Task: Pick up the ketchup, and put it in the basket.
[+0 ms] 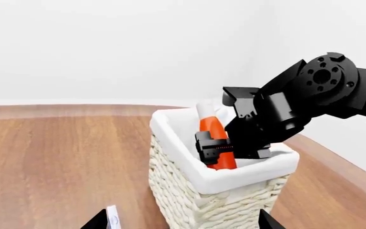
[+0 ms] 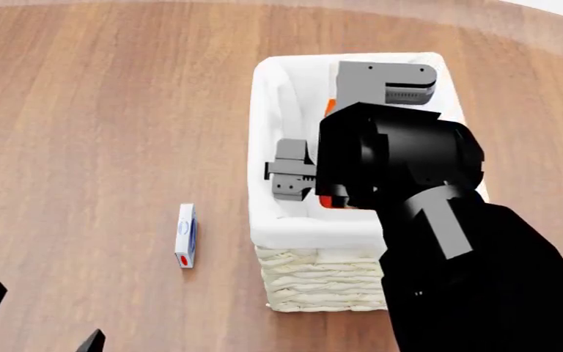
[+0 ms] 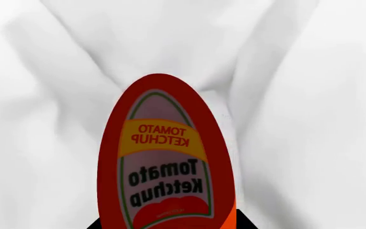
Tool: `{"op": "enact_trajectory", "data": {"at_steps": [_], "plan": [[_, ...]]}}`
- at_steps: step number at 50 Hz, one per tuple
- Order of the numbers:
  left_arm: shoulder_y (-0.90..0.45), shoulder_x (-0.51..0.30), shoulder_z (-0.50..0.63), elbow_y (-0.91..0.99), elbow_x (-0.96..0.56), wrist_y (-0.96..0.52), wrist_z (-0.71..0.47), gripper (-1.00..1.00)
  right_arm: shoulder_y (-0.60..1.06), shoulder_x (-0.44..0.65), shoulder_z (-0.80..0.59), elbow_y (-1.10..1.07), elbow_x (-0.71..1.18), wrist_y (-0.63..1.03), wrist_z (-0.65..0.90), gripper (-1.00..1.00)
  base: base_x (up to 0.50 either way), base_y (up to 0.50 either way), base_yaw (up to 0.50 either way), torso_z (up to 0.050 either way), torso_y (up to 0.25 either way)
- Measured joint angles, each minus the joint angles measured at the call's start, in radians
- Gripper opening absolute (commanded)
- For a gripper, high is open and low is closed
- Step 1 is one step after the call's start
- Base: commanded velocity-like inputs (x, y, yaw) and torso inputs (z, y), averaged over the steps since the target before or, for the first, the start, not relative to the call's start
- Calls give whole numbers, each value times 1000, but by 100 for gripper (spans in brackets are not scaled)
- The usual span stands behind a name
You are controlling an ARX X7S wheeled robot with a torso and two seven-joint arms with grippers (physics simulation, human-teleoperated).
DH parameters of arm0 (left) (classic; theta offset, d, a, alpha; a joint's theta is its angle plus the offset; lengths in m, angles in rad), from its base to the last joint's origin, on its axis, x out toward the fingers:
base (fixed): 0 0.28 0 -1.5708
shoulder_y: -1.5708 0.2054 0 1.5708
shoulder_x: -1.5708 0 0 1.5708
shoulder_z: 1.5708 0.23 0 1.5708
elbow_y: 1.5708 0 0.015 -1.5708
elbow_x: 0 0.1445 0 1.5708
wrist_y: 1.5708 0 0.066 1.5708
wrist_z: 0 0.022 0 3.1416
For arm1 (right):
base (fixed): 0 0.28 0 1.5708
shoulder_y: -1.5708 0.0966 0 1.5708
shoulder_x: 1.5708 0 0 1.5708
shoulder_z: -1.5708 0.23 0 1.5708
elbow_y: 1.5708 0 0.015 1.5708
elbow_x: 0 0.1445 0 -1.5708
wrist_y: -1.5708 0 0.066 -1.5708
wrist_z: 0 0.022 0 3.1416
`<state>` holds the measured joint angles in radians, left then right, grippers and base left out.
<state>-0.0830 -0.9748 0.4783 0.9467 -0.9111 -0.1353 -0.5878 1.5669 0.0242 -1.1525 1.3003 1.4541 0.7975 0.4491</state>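
Orange-red plastic ketchup bottle (image 1: 216, 138) with a white cap stands tilted inside the rectangular cream wicker basket (image 1: 189, 191), against its white cloth liner, with the black right gripper (image 1: 224, 149) clamped on its body. A small white box with a red dot (image 2: 185, 236) lies on the wooden table (image 2: 96, 132) beside the basket. Only the tips of the left gripper (image 2: 37, 323) show in the head view, spread apart.

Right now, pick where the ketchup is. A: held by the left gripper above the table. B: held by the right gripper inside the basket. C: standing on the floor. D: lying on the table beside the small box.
B: the right gripper clamps the ketchup within the basket walls.
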Motion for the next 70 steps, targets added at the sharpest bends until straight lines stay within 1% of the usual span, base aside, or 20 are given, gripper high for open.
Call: {"op": "enact_trajectory", "data": {"at_steps": [9,10,31,48,57,70], "plan": [[6,3,5,-5,9,6,5,100,0,0,-25,0,25,-16,-8,-100,0,0,0,0,0],[8,3,6,-6,12,8,6,100,0,0,-27,0,27,-17,-9,100,0,0,0,0,0],[13,4,14,-8,22,18,10,100,14,1,-80,-6,50,-24,-37,100,0,0,0,0,0],[-10,0,21,13,6,-1,-8,100,49,17,-75,-26,56,-8,-24,100,0,0,0,0,0],[-19,-3,25,30,3,-9,-18,100,54,99,-32,-191,103,22,87,100,0,0,0,0,0],[-23,-16,25,61,3,-11,-36,100,24,266,52,-560,196,47,309,100,0,0,0,0,0]]}}
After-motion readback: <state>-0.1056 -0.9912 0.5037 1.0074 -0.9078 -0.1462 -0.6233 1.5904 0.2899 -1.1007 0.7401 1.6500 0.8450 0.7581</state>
